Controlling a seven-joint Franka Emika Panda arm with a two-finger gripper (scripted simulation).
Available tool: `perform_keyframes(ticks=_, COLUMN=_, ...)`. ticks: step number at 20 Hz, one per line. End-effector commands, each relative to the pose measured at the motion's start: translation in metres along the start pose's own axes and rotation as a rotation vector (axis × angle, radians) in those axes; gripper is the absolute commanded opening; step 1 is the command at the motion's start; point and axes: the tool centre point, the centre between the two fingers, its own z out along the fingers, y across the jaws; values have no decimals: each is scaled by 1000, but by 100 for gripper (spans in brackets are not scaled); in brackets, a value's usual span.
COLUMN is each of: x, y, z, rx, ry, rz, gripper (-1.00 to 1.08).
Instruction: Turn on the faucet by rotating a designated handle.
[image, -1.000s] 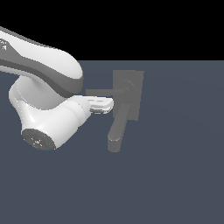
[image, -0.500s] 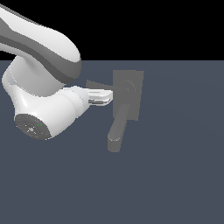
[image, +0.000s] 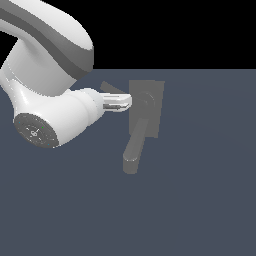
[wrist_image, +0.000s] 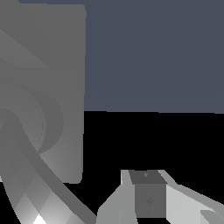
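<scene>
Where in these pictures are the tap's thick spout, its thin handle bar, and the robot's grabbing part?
spout (image: 135, 147), exterior view, middle of the thick rounded bar.
handle (image: 111, 88), exterior view, the thin dark bar showing above the tool.
tool (image: 125, 102), exterior view, at the pale fingertips beside the backplate (image: 156, 100).

Open floor (image: 200, 200) all around, free for passing on the exterior view's right and in front of the faucet (image: 150, 107). Thick spout (image: 135, 150) reaching out low from the backplate, blocking a low path there. Gripper (image: 127, 102) right at the backplate's edge, hardly any gap. Thin handle (image: 111, 89) just behind the gripper. Big white arm (image: 50, 100) filling the exterior view's left side.
</scene>
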Motion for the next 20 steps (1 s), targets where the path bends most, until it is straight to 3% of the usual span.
perform_keyframes(ticks=1, x=-14, y=-4, z=0, rx=1, ry=-8, rz=3, gripper=-100)
perform_keyframes(ticks=9, x=-44, y=-12, z=0, rx=0, ry=-12, rz=4, gripper=-100)
perform_keyframes(ticks=11, x=-31, y=-13, z=-1, rx=4, ry=4, rz=0, gripper=-100)
perform_keyframes(ticks=20, x=-55, y=-35, z=-1, rx=2, ry=-3, rz=2, gripper=-100)
